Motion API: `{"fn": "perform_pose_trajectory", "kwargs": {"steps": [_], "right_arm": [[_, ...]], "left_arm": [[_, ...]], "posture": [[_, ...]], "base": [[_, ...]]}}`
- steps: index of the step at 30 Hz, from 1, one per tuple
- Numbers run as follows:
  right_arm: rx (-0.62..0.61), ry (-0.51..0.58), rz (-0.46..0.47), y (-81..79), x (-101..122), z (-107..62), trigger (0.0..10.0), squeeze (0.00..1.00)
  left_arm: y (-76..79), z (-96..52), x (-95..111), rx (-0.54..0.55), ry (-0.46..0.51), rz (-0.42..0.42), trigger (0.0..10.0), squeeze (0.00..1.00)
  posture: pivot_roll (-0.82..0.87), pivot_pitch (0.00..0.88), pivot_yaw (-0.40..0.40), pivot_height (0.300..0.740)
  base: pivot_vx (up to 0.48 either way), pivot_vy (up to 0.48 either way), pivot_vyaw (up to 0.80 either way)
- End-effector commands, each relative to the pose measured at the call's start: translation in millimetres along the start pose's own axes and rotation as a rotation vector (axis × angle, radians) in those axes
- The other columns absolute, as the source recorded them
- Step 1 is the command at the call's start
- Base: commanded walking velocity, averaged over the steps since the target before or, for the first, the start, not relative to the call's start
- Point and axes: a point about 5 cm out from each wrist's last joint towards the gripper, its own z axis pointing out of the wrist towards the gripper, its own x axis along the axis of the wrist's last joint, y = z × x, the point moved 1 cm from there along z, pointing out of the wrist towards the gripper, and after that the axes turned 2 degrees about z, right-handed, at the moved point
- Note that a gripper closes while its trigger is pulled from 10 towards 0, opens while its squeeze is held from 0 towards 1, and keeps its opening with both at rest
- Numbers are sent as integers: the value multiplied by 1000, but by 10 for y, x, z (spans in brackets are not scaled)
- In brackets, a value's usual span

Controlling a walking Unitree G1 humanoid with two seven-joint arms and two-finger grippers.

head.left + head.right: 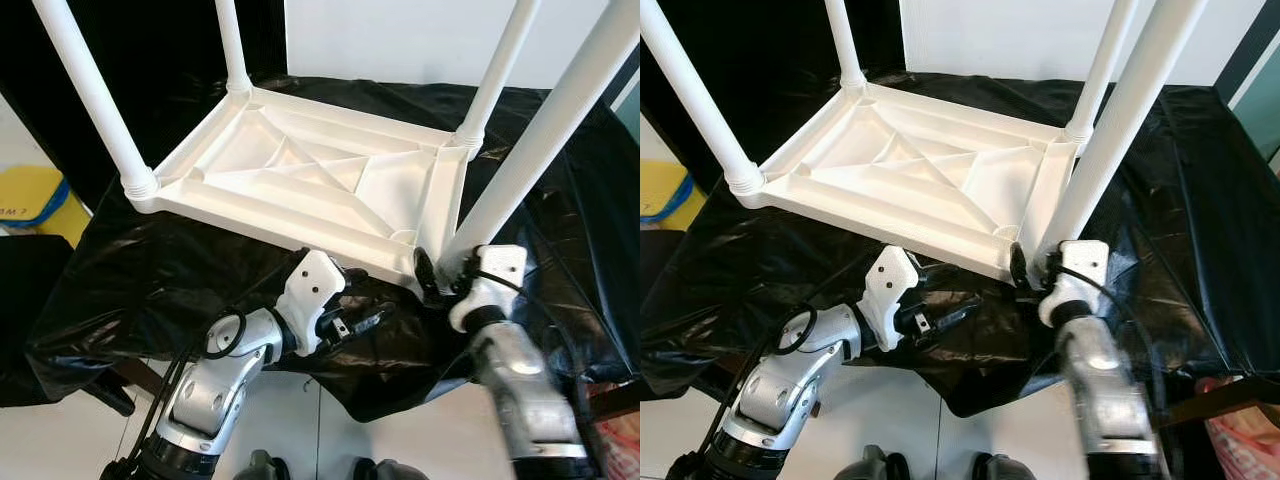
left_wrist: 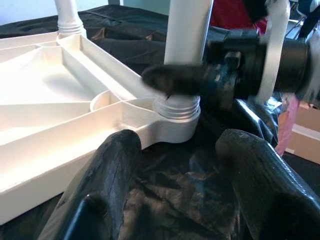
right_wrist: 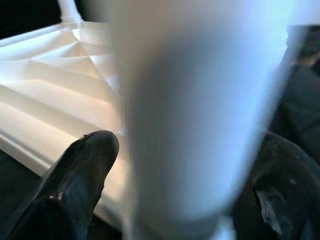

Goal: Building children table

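Right gripper (image 1: pixel 1032 268) jaws open around near-right leg (image 1: pixel 1110 140) of inverted white table (image 1: pixel 910 175); left gripper (image 1: pixel 365 320) jaws spread, beside.

All four white legs (image 1: pixel 88 95) are running off the top edge in the head views. In the right wrist view the near leg (image 3: pixel 190 115) is blurring into a pale mass between the right gripper (image 1: pixel 438 272)'s jaws. The black sheet (image 1: pixel 150 270) is hiding the desk.

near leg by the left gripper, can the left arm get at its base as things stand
Probably yes: the left gripper is open and aimed at the near leg, black sheet and a right gripper finger between. The right gripper already straddles that leg, crowding it.
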Motion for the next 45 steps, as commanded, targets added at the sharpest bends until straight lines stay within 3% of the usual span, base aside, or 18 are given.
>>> {"fn": "perform_pose_trajectory", "kwargs": {"steps": [1,3,5,8,15,16,17,18,30,32,34,37,38,41,45], "right_arm": [[43,1,14,24,-16,-1,10000,0],[119,-15,13,36,-19,24,10000,0],[119,-15,13,36,-19,24,10000,0],[269,-42,-6,-15,-23,73,10000,0],[406,-71,-61,-76,-56,180,10000,0],[418,-72,-68,-71,-63,197,4549,0],[418,-72,-68,-71,-63,197,4549,0],[424,-74,-75,-62,-72,211,0,0],[421,-101,-91,22,-163,203,0,0],[388,-112,-87,47,-190,191,9451,0],[356,-117,-89,54,-198,193,10000,0],[315,-118,-91,66,-207,200,10000,0],[218,-127,-91,68,-241,197,10000,0],[218,-127,-91,68,-241,197,10000,0],[88,-127,-66,14,-279,176,10000,0]], "left_arm": [[-20,7,0,53,-6,-4,10000,0],[-24,7,1,53,-6,-2,10000,0],[-24,7,1,53,-6,-2,10000,0],[-22,13,10,50,-5,-1,10000,0],[-26,10,16,55,-4,-3,10000,0],[-27,11,15,56,-4,-3,10000,0],[-27,11,15,56,-4,-3,10000,0],[-30,12,17,57,-4,-2,10000,0],[-40,12,18,58,-4,0,10000,0],[-36,15,17,54,-3,-1,10000,0],[-36,16,15,52,-4,-1,10000,0],[-36,16,15,51,-4,-2,10000,0],[-30,19,11,50,-4,-4,10000,0],[-30,19,11,50,-4,-4,10000,0],[-20,29,7,48,-3,-6,10000,0]], "posture": [[-1,152,-43,740],[-2,151,-39,740],[-2,151,-39,740],[1,153,-35,740],[-4,153,-38,740],[-5,152,-38,740],[-5,152,-38,740],[-3,149,-38,740],[-10,148,-36,740],[-12,149,-34,740],[-16,150,-34,740],[-16,150,-34,740],[-15,150,-37,740],[-15,150,-37,740],[-19,145,-43,740]], "base": [[0,0,0],[0,0,0],[0,0,0],[0,0,0],[0,0,0],[0,0,0],[0,0,0],[0,0,0],[0,0,0],[0,0,0],[0,0,0],[0,0,0],[0,0,0],[0,0,0],[0,0,0]]}}
